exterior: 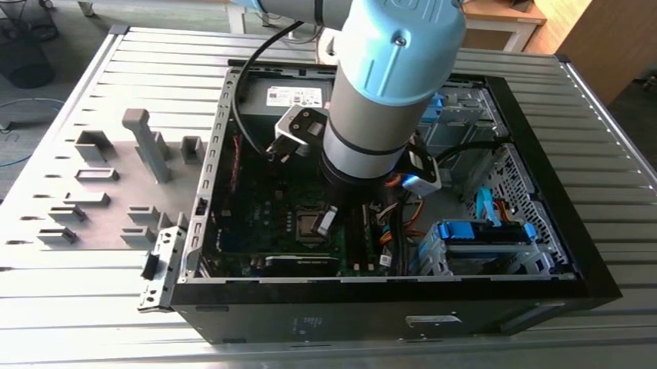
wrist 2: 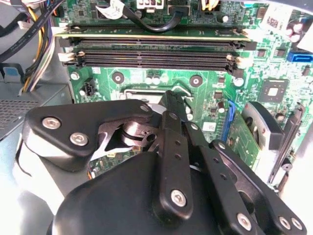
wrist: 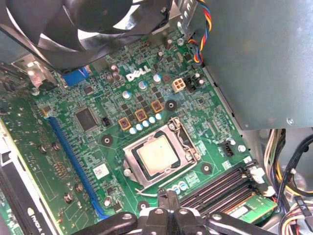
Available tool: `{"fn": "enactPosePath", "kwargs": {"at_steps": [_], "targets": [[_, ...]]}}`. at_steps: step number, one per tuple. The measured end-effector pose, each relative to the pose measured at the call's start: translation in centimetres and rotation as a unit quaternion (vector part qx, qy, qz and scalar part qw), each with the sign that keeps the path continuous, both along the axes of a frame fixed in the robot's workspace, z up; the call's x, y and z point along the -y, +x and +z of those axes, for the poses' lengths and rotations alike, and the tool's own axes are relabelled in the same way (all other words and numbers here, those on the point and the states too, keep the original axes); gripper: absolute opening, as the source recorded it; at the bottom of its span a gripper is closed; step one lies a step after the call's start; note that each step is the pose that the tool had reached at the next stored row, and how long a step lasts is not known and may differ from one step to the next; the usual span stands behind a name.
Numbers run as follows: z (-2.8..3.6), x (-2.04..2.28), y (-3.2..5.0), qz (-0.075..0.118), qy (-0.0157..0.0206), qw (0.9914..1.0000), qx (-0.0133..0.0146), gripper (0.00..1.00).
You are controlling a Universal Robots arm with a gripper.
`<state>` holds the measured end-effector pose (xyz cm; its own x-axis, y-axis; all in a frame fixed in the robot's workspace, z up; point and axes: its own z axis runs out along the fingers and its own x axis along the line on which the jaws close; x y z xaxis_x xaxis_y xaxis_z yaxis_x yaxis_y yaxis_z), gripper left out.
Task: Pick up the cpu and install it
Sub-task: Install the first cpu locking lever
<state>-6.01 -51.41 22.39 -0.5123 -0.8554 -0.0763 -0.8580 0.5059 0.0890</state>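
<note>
I see the cpu [wrist: 157, 155] seated in the motherboard socket [wrist: 183, 134]. My end effector [wrist: 167, 197], fingers pressed together and empty, hovers just beside it.

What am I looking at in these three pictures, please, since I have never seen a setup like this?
This is a robot arm reaching down into an open computer case that lies on a slatted metal table. The exterior view comes from a camera off the arm; both wrist views come from cameras riding near the arm's wrist, looking at the green motherboard. The cpu, a small silvery square chip, already sits in its socket in the first wrist view. The gripper hangs just above the board beside that socket, with its fingers together and nothing between them. Grey holders stand on the table at the exterior view's left.
</note>
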Motion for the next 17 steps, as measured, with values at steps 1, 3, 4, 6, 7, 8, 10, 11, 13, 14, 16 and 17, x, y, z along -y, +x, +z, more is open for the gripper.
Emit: {"fn": "enactPosePath", "kwargs": {"at_steps": [1,3,4,6,7,8,10,11,13,14,16,17], "targets": [[0.01,0.0,0.0,0.0,-0.0013,1.0,0.0,0.11],[0.01,0.0,0.0,0.0,-0.0025,1.0,0.0,0.11],[0.01,0.0,0.0,0.0,-0.0026,1.0,0.0,0.11],[0.11,0.0,0.0,0.0,-0.0025,1.0,-0.0001,0.11],[0.2,0.0,0.0,0.0,-0.0023,1.0,0.0,0.11],[0.27,0.0,-0.01,0.0,-0.0022,1.0,0.0,0.11],[0.27,0.0,0.0,0.0,-0.0021,1.0,0.0,0.11],[0.27,0.0,0.0,0.0,-0.0021,1.0,0.0,0.11],[0.29,0.0,0.0,0.0,-0.0022,1.0,0.0,0.11],[0.29,0.0,0.0,0.0,-0.0022,1.0,0.0,0.11],[0.32,0.0,0.0,0.0,-0.0022,1.0,0.0,0.11],[0.35,0.0,0.0,0.0,-0.0024,1.0,-0.0001,0.11]]}}
